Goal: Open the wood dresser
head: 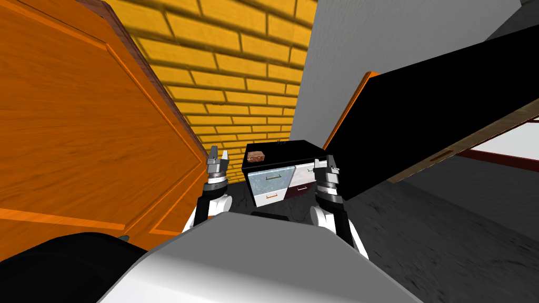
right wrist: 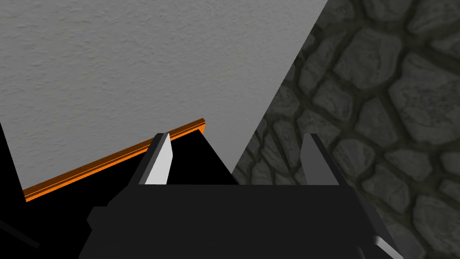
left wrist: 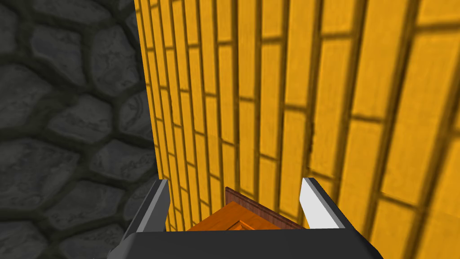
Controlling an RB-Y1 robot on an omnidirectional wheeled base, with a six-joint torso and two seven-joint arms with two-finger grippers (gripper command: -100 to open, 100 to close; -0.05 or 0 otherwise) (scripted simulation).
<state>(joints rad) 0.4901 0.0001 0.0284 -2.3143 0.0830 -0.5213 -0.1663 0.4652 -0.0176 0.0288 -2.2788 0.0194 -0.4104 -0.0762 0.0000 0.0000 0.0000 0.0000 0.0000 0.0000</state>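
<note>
The dresser [head: 273,181] is seen at the centre of the head view, on the dark stone floor [head: 447,231], in the corner where the yellow brick wall [head: 237,68] meets the grey wall [head: 379,42]. Its long axis runs across the frame, and its drawer fronts are turned toward the lower edge. Its top is black, and a small brown block [head: 256,155] is set at the top's left end. The left gripper [head: 217,157] is held just left of the dresser and the right gripper [head: 326,163] at its right end. Both are spread wide with nothing between the fingers. An orange door [head: 79,121] occupies the left of the frame, and a black area [head: 421,105] the right.
</note>
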